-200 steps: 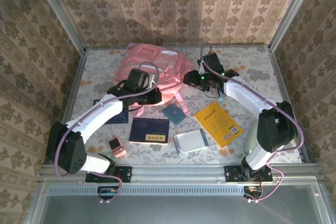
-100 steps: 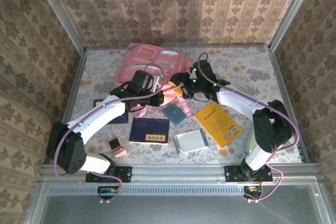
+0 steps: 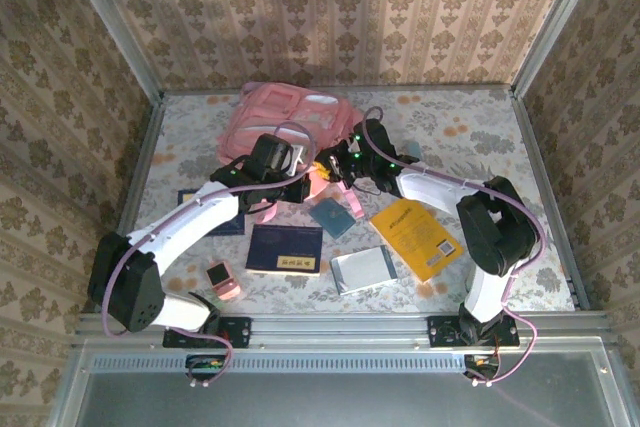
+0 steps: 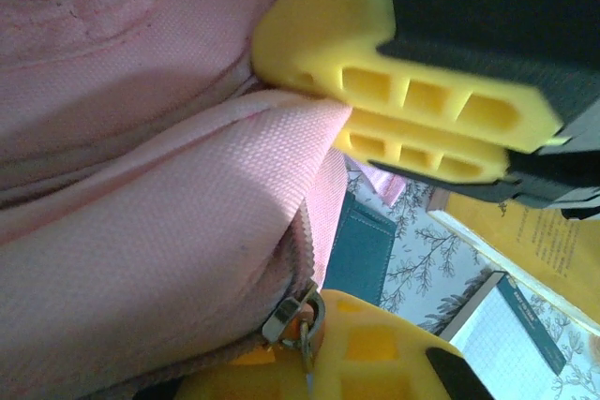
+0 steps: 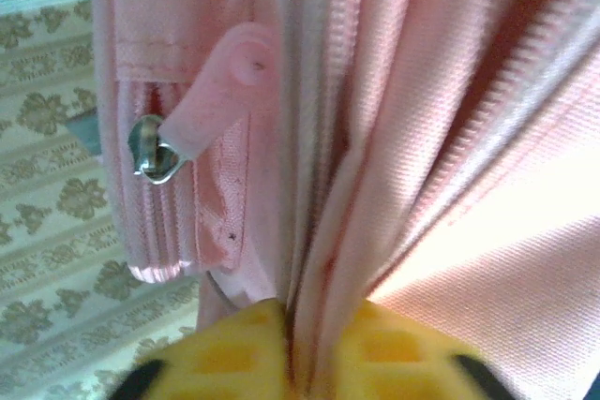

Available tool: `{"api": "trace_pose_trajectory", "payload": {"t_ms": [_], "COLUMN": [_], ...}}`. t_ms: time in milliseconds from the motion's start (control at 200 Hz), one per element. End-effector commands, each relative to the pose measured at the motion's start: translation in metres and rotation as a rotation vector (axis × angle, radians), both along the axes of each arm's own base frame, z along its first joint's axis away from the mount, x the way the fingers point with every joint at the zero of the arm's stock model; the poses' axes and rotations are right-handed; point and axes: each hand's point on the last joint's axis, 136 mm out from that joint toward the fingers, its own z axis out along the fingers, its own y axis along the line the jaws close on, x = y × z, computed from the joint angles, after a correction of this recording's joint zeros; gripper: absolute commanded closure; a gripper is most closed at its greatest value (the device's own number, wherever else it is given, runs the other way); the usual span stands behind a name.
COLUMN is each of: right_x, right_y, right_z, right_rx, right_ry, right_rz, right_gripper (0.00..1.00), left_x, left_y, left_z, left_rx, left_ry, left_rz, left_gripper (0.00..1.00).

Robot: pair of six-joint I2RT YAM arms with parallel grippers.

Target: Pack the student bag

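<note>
The student bag (image 3: 285, 117) is pink and soft and lies at the back of the table, with its near edge lifted between my two grippers. My left gripper (image 3: 298, 184) is shut on the bag's fabric right at a metal zip slider (image 4: 293, 314); its yellow fingers (image 4: 375, 353) press the pink cloth (image 4: 141, 185). My right gripper (image 3: 330, 162) is shut on a fold of the bag (image 5: 450, 138), pinched between its fingertips (image 5: 234, 348). The right gripper's yellow fingers (image 4: 412, 91) also appear in the left wrist view, close beside my left gripper.
In front of the bag lie a teal booklet (image 3: 332, 217), a dark blue book (image 3: 285, 249), a yellow book (image 3: 415, 235), a white notebook (image 3: 363, 269) and a small pink item (image 3: 222, 279). Another dark book (image 3: 205, 215) lies under the left arm. A second zip pull (image 5: 150, 152) hangs on the bag.
My right gripper has swung left from beside the bag to its near edge and shut on the fabric, close to the left gripper. The left gripper has barely shifted.
</note>
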Motion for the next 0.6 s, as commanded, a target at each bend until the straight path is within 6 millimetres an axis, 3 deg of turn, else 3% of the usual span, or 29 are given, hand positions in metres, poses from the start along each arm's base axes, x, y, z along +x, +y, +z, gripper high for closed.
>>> {"api": "trace_pose_trajectory", "payload": {"t_ms": [0, 185, 595], "right_x": [0.018, 0.019, 0.012], "right_y": [-0.005, -0.024, -0.042], "right_z": [0.011, 0.005, 0.011], "right_rx": [-0.031, -0.120, -0.266], "right_ry": [-0.067, -0.086, -0.165], "right_rz": [-0.065, -0.062, 0.057], "right_gripper": [1.00, 1.00, 1.00], "left_x": [-0.001, 0.001, 0.000], "left_y": [-0.008, 0.010, 0.043], "left_z": [0.032, 0.037, 0.035], "left_rx": [-0.046, -0.050, -0.112], "left_ry": [-0.096, -0.087, -0.025], "left_rz": [-0.046, 0.012, 0.099], "left_gripper": [1.00, 1.00, 1.00]}}
